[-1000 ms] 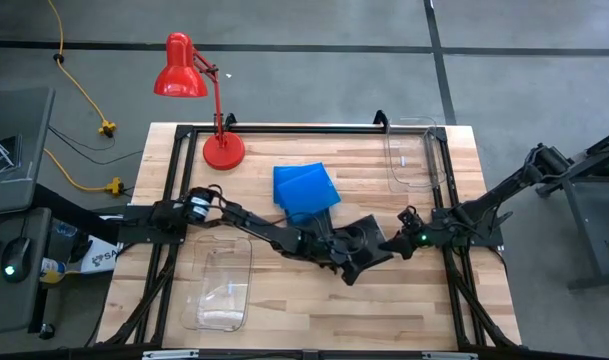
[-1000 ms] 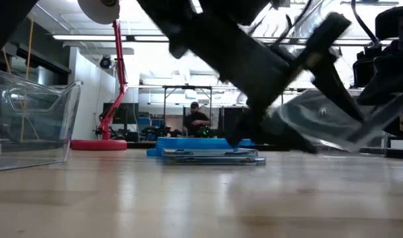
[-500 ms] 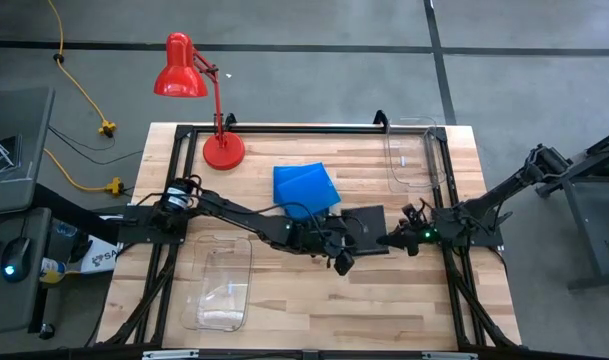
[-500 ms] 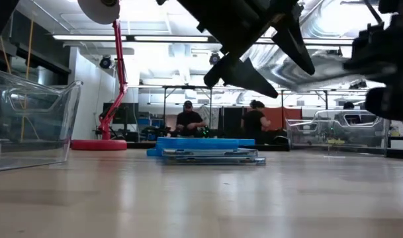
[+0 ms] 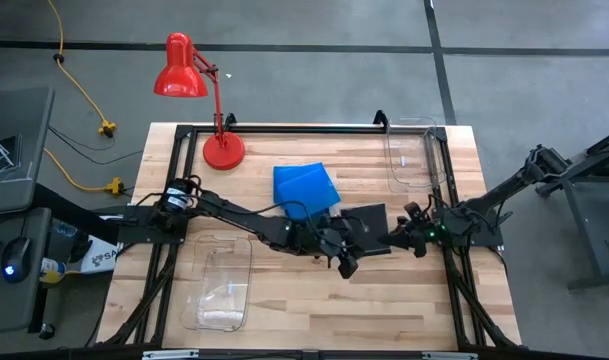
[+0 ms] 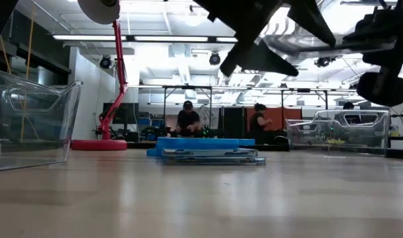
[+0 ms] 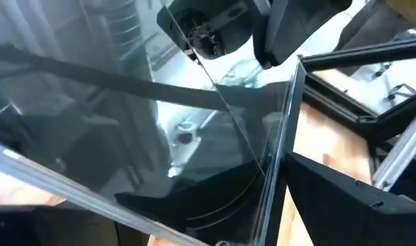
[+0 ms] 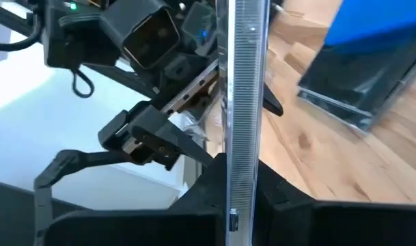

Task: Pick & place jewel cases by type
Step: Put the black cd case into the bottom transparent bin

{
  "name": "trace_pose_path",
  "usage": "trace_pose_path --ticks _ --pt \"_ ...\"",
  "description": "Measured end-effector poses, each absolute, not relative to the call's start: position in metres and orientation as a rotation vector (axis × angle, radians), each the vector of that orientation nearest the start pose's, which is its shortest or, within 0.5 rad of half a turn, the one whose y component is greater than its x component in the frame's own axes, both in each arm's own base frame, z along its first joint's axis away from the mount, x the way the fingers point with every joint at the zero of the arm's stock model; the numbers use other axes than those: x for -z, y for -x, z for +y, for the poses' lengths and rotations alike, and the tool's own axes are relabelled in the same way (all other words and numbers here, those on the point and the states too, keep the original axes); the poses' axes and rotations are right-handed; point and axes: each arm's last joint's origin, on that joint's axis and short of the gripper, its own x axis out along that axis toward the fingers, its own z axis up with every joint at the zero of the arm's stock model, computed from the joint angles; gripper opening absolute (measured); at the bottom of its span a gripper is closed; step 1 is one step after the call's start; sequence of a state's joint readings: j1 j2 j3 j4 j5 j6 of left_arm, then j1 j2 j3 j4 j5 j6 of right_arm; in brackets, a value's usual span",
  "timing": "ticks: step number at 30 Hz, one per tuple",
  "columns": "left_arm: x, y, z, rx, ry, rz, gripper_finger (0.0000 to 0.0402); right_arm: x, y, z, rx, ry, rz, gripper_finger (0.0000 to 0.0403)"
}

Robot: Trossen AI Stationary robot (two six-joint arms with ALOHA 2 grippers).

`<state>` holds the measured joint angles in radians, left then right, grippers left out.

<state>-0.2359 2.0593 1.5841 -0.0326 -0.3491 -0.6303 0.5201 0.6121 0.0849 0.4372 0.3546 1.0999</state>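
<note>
A dark jewel case (image 5: 369,222) hangs above the table's middle right, with my right gripper (image 5: 395,238) shut on it. My left gripper (image 5: 342,258) is open at the case's near left corner. One of its fingers stands above the case (image 6: 333,36) and one below. Whether they touch the case I cannot tell. In the left wrist view the see-through case (image 7: 194,123) fills the picture. Blue jewel cases (image 5: 304,186) lie stacked flat on the table behind, with a darker case (image 8: 358,85) under them. My right gripper pinches the dark case's right edge (image 8: 240,147) between its two fingers. It comes at the case level, from the table's right side. The case is lifted clear of the table and lies close to level.
A clear bin (image 5: 220,285) stands near the front left and another (image 5: 414,155) at the far right. A red desk lamp (image 5: 222,150) stands at the far left. People sit in the room beyond the table (image 6: 188,122).
The dark case has tipped from a steep slant to near level and has risen clear above the table, with my right gripper rising a little. My left gripper has risen, rolled, and stayed at the case's near left corner.
</note>
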Motion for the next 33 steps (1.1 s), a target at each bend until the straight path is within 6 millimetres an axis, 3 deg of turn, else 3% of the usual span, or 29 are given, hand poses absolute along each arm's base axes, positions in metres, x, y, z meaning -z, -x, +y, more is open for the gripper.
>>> trace_pose_path --ticks 15,19,27,33 --pt "-0.251 -0.469 -0.103 -0.181 0.432 0.235 0.0282 -0.217 -0.131 0.066 -0.184 -0.926 0.192 0.0021" --pt "-0.252 -0.47 -0.102 -0.176 0.44 0.217 0.023 -0.222 -0.131 0.066 -0.18 -0.903 0.233 0.0033" --pt "-0.255 -0.471 -0.104 -0.138 0.434 0.199 0.0067 -0.223 -0.13 0.066 -0.19 -0.852 0.238 0.002" --pt "-0.255 -0.471 -0.104 -0.127 0.415 0.198 0.0064 -0.224 -0.129 0.066 -0.199 -0.852 0.233 0.003"
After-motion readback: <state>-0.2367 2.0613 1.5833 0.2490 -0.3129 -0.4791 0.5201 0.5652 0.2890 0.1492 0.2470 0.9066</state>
